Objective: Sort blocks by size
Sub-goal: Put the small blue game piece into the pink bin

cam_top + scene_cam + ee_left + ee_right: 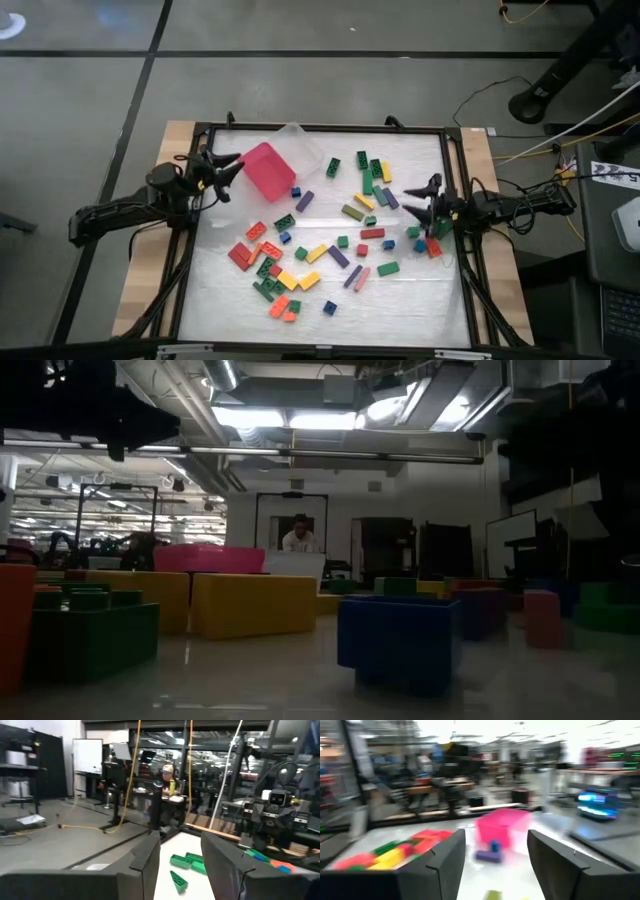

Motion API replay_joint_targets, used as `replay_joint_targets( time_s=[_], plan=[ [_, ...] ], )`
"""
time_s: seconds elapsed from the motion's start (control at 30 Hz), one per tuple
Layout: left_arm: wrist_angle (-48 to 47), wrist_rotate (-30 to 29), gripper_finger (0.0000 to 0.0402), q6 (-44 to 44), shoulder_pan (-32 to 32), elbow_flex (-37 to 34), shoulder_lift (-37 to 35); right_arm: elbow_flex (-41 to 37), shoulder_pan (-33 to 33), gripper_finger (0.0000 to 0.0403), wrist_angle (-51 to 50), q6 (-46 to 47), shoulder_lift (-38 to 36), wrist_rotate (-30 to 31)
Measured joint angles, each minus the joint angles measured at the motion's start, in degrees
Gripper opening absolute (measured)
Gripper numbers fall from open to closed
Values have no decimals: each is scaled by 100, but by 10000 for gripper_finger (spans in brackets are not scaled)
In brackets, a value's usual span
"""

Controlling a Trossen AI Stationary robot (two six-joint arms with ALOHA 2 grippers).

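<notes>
With the blocks scattered mid-surface, my left tool at 9 o'clock and right tool at 3 o'clock both stand apart, empty.

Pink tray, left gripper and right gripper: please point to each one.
Pink tray [268, 170], high view, on its flat top face.
Left gripper [228, 168], high view, between its fingertips.
Right gripper [424, 197], high view, between its fingertips.
</notes>
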Motion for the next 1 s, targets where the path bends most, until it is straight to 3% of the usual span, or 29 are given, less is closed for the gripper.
replay_joint_targets(
  time_s=[0.2, 0.37, 0.6, 0.83, 1.0],
  plan=[
    [-643, -459, 131, 213, 0, 617, 568, 0, 0, 214, -40, 48, 0, 1088],
    [-2196, -1085, 131, -379, 0, 1409, 1265, 0, 0, 214, -27, 26, 2, 1128],
    [-3916, -1497, 131, -1789, 1, 2266, 2382, 0, 0, 214, -6, 26, 4, 1122],
    [-5524, -1646, 131, -3364, 304, 2654, 3409, 0, 0, 214, -20, 26, 4, 576],
    [-5914, -1268, 131, -3937, 673, 2654, 4003, 0, 0, 214, -182, 27, 4, -646]
  ],
)
